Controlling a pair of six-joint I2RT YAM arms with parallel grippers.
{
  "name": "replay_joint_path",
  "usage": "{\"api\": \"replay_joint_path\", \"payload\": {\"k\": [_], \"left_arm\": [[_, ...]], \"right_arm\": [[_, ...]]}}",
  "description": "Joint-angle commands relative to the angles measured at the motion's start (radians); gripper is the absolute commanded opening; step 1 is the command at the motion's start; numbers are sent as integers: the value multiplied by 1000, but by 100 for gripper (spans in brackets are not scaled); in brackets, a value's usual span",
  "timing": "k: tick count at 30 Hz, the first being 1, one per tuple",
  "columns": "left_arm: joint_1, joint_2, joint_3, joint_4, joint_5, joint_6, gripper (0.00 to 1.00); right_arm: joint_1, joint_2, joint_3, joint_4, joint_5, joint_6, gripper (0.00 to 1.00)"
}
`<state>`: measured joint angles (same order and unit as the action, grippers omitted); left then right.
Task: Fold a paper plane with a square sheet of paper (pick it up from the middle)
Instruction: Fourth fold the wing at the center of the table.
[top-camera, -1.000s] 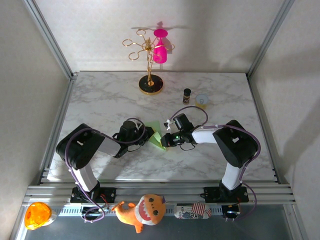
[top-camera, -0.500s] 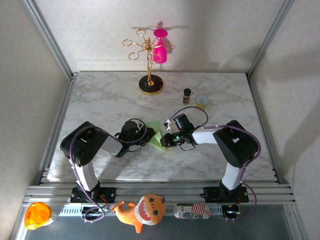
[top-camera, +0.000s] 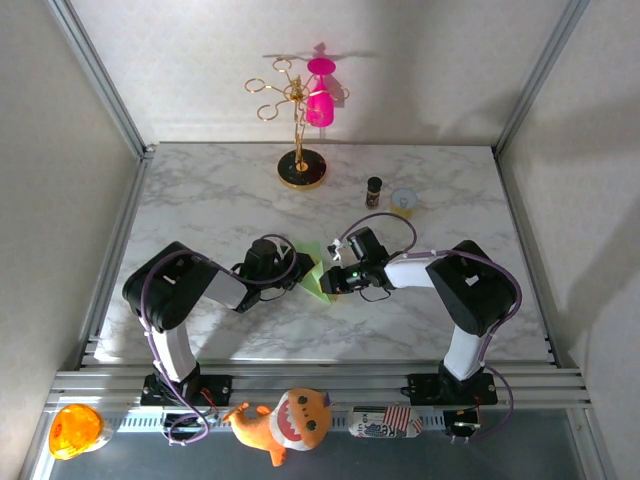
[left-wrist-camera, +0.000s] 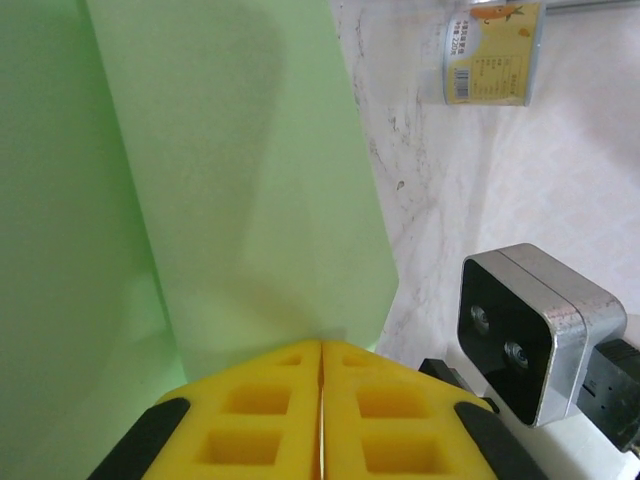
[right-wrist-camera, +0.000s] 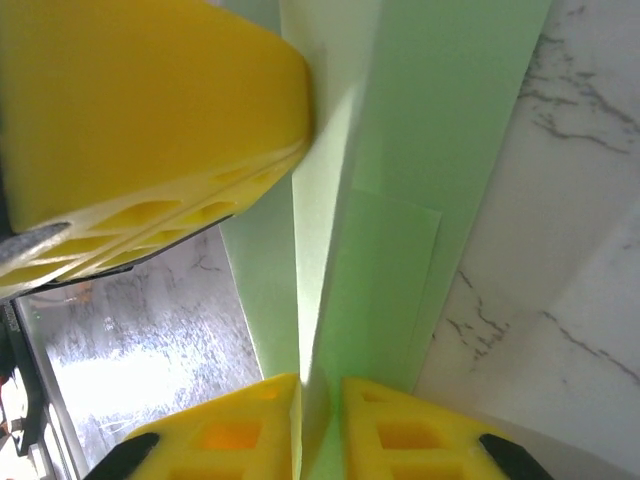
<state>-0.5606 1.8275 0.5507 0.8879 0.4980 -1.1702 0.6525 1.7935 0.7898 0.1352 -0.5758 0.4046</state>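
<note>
We see the plane (top-camera: 316, 282), a folded pale green sheet, between the two grippers over the middle of the marble table (top-camera: 200, 200). The left gripper (left-wrist-camera: 322, 345) is clamped on it, its yellow pads pressed flat together where the green paper fans out from them. The right gripper (right-wrist-camera: 320, 385) straddles a fold from the opposite side. A thin slit shows between its pads, and we cannot tell whether they pinch the paper.

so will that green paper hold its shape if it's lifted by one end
Probably floppy: the paper looks very thin. Its layered folds, seen at the right wrist, should stiffen it lengthwise a bit. Likely very light, so a push would probably slide it on the smooth table.
</note>
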Motion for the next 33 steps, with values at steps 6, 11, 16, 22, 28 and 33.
{"api": "replay_joint_path", "payload": {"k": [6,11,16,22,28,33], "left_arm": [[-7,-33,-8,-9,-9,33,10],[-7,-51,-46,43,7,30,10],[-11,-34,-41,66,33,33,10],[-19,10,-1,76,56,37,9],[-21,42,5,73,45,43,9],[-21,60,2,80,36,40,9]], "right_arm": [[-4,70,-50,-37,82,1,13],[-8,83,-61,-30,80,10,11],[-16,98,-61,-30,70,19,9],[-20,106,-60,-30,65,23,9],[-20,103,-57,-37,63,21,11],[-20,93,-54,-43,63,17,14]]}}
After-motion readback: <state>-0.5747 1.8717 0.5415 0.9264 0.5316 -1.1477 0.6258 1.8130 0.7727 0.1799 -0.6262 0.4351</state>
